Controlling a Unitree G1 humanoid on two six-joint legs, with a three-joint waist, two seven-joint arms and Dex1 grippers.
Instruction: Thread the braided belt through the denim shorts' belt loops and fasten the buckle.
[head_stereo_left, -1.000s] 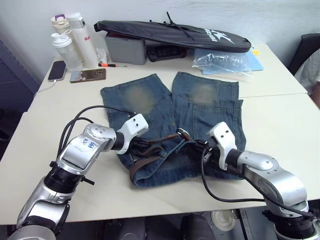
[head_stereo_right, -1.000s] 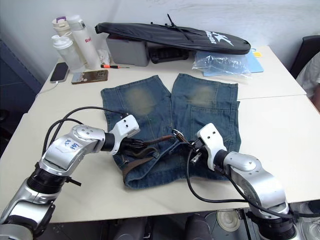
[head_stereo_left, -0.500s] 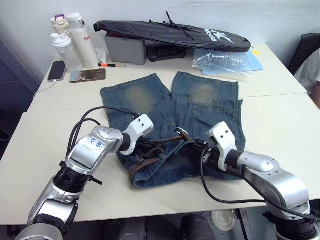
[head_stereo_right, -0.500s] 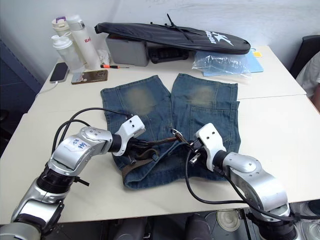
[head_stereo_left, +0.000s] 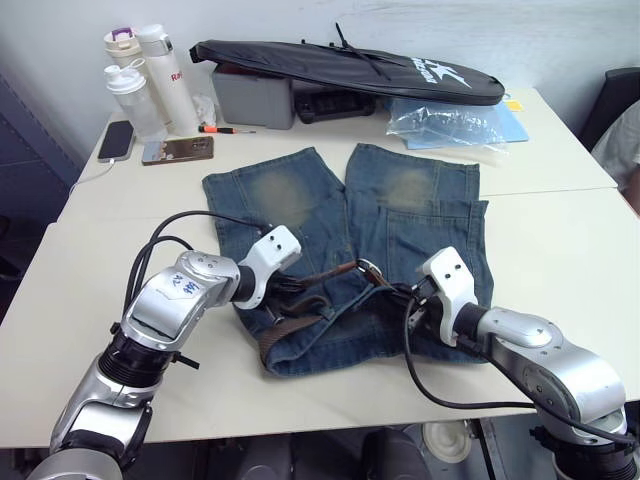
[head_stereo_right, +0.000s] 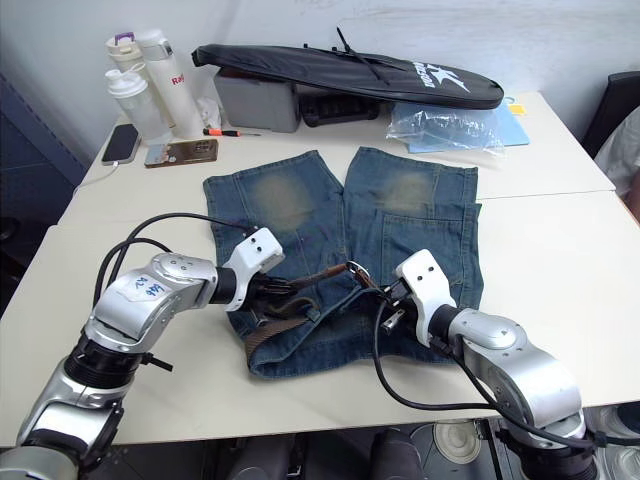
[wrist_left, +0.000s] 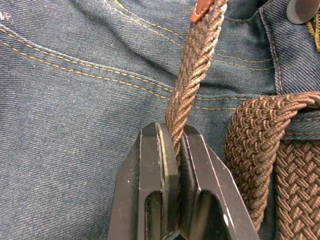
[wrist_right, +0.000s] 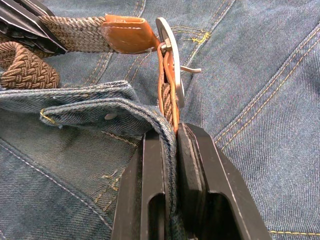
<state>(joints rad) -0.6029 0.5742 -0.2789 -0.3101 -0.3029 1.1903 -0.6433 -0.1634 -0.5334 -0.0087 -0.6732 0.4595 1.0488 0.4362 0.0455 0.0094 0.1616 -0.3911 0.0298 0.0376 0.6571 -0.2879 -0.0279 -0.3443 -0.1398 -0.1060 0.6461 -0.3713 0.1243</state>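
The denim shorts (head_stereo_left: 270, 195) lie flat on the white table (head_stereo_left: 560, 240), waistband toward me. The braided belt (head_stereo_left: 325, 275) loops over the waistband, and one stretch of it is pulled between my two grippers. My left gripper (wrist_left: 171, 131) is shut on the woven strap, low on the shorts' left side (head_stereo_left: 290, 287). My right gripper (wrist_right: 175, 131) is shut on the belt's leather end just behind the silver buckle (wrist_right: 172, 65), with a fold of waistband caught beside it. The tan leather tip (wrist_right: 125, 32) lies against the buckle. One of the belt loops (wrist_left: 300, 131) crosses over the belt.
Along the table's far edge stand bottles (head_stereo_left: 150, 70), two phones (head_stereo_left: 178, 150), a grey box (head_stereo_left: 250, 100), a long black bag (head_stereo_left: 350, 65) and a clear plastic bag (head_stereo_left: 450, 125). A dark chair (head_stereo_left: 622, 95) is at far right. Bare tabletop flanks the shorts.
My left gripper edged right along the waistband, then back a little, still clamped on the strap. The buckle shifted slightly toward the right. Both grippers stay shut.
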